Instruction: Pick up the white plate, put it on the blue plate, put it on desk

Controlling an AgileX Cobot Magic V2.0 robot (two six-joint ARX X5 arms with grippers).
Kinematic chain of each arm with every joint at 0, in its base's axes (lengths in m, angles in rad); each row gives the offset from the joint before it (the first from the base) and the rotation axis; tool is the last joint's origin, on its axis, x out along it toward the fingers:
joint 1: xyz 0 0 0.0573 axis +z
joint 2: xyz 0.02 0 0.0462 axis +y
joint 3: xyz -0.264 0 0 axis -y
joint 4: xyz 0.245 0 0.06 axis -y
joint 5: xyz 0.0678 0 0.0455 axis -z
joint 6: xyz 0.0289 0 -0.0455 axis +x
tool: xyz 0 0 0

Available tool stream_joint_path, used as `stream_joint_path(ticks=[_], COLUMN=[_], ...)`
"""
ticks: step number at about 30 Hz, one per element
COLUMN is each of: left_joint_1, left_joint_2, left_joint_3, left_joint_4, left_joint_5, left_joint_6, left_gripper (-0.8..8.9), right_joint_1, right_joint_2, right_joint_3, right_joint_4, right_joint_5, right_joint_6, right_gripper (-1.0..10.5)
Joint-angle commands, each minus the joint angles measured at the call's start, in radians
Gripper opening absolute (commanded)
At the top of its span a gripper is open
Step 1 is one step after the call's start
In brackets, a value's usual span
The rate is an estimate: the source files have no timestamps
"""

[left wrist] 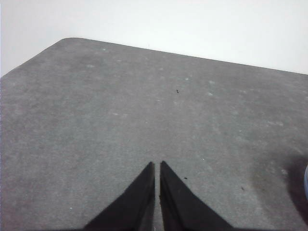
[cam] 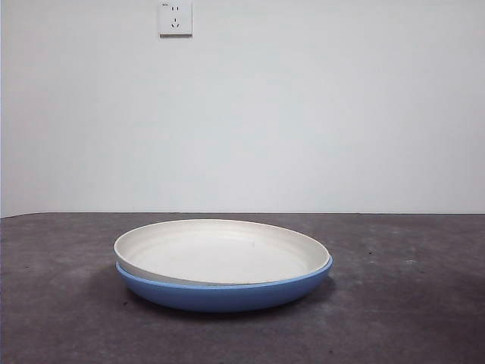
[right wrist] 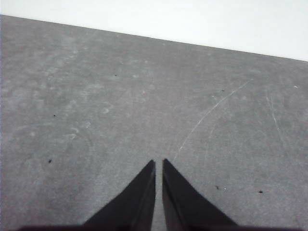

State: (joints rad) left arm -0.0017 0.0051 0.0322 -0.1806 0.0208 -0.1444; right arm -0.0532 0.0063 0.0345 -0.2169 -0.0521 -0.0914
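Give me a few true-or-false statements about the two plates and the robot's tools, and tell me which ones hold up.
1. The round cream-white plate sits nested inside the glossy round blue plate. True.
2. The left tool is clamped on the blue plate's rim. False: its jaws are shut on nothing, over bare dark grey desk.
3. The white plate holds food. False: it shows only faint rings inside.
4. The right tool is shut and holds nothing. True.
5. A white wall socket is on the wall behind the plates. True.
6. The white plate lies upside down. False: its hollow faces up.
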Motion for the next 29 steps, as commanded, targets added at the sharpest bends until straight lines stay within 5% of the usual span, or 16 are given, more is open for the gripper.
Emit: stream_joint_path(ticks=[1,29], left_joint_1=[0.002,0.002], left_joint_2=[-0.002,-0.002], left_joint_3=[-0.021,-0.021], left_joint_4=[-0.008,-0.008], left_joint_5=[-0.006,-0.006], left_joint_6=[0.008,0.008], left_gripper=[0.19,0.19], right_joint_1=[0.007,0.024], right_joint_2=[-0.003,-0.003], right_joint_3=[-0.014,-0.016], right_joint_4=[0.015,0.024], right_joint_5=[0.002,0.026], right_joint_6=[0.033,0.065], right_gripper=[0.2,0.2])
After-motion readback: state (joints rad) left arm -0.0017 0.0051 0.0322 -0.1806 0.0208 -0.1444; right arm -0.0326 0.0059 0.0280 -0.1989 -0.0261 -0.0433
